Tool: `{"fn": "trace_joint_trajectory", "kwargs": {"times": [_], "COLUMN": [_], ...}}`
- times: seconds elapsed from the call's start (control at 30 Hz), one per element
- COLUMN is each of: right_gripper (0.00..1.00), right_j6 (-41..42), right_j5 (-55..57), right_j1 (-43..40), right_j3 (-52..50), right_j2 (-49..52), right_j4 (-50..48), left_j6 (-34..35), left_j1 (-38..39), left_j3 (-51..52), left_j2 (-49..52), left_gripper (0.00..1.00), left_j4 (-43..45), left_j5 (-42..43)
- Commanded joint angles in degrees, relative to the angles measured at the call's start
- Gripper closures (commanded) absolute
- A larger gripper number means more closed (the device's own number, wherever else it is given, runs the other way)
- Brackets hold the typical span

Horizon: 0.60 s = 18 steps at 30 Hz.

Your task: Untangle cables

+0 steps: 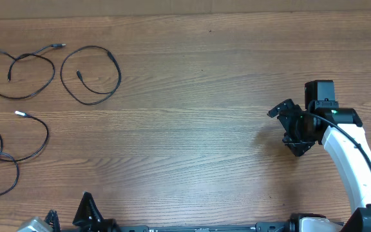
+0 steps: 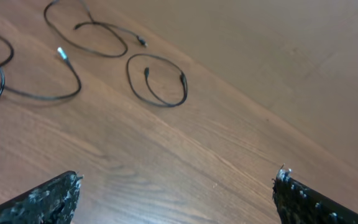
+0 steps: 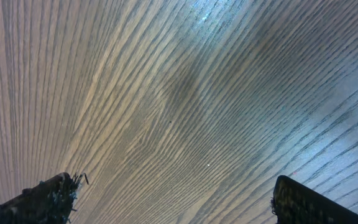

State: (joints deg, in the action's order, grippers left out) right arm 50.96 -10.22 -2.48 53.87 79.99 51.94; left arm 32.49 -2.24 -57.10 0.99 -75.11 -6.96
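— While both pincers hang idle, where do the cables (image 2: 79, 84) sit?
— All three lie at the left side of the table (image 1: 192, 96). Far cable (image 1: 50, 48): one loose loop, plug pointing right. Ring cable (image 1: 118, 74): just beside it, apart as far as I can tell. Silver-tipped cable (image 1: 47, 135): nearer me, crossing over itself by the table's left edge.
— Your pincers?
— Left pincer (image 2: 178, 179): wide, holding nothing, at the near edge, looking toward the cables. Right pincer (image 3: 173, 182): wide too, empty, over bare wood on the right, well apart from them.
— Step in hand?
— My judgement: the three share no knot, so the sorting looks nearly done. Only the silver-tipped one's self-crossing is left, if that counts.
— Next move?
— Left arm's job, being nearer. Come down on the thin cord beside the crossing, pinch narrow, draw the loop open. Mind not to drag it into its neighbours.
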Motion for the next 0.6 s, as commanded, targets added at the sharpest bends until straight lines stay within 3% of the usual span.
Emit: {"fn": "trace_joint_trajectory", "kwargs": {"times": [0.0, 0.23, 0.57], "right_gripper": [0.0, 0.0, 0.0], "right_j6": [-0.4, -0.4, -0.4], "right_j5": [0.3, 0.3, 0.3], "right_j1": [0.2, 0.2, 0.2], "right_j3": [-0.2, -0.3, -0.2], "right_j2": [-0.7, -0.7, -0.7], "right_j4": [-0.2, -0.2, -0.2], "left_j6": [-5.8, -15.9, -16.3], "left_j1": [2.7, 3.4, 3.4], "left_j3": [2.6, 17.2, 32.2], "left_j2": [-0.8, -0.8, -0.7], "left_gripper": [0.0, 0.0, 0.01], "left_j4": [2.5, 18.2, 36.2], "left_j5": [-2.6, 1.0, 5.3]}}
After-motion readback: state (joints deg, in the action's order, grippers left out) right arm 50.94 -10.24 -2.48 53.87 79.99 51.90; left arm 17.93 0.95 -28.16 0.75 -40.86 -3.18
